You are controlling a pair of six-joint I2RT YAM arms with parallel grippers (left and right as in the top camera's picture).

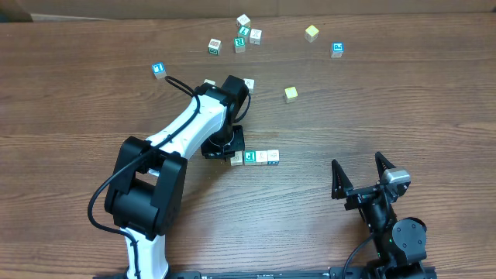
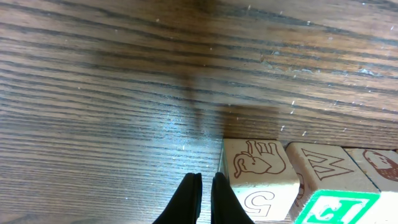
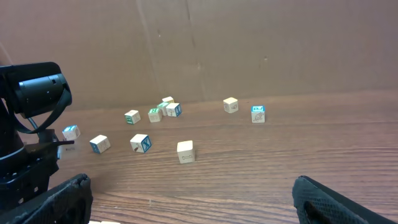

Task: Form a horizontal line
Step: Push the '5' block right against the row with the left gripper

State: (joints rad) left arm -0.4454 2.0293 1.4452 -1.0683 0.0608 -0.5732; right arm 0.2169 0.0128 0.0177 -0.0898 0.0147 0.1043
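Observation:
The horizontal line (image 1: 261, 157) is a row of wooden alphabet cubes touching edge to edge at the table's middle. Its left end lies under my left wrist. In the left wrist view the end cube (image 2: 258, 169) shows a brown elephant and a "5", with a cube with a "W" and a green print beside it. My left gripper (image 2: 204, 190) is shut and empty, its tips on the table against the end cube's left side. My right gripper (image 1: 363, 175) is open and empty, near the front right, far from the row.
Loose single cubes lie at the back: a cluster (image 1: 242, 37), a blue-print cube (image 1: 159, 70), a yellowish cube (image 1: 311, 32), a blue cube (image 1: 337, 49), and a plain cube (image 1: 291, 94) nearer the row. The left arm (image 1: 186, 128) crosses the table's middle left.

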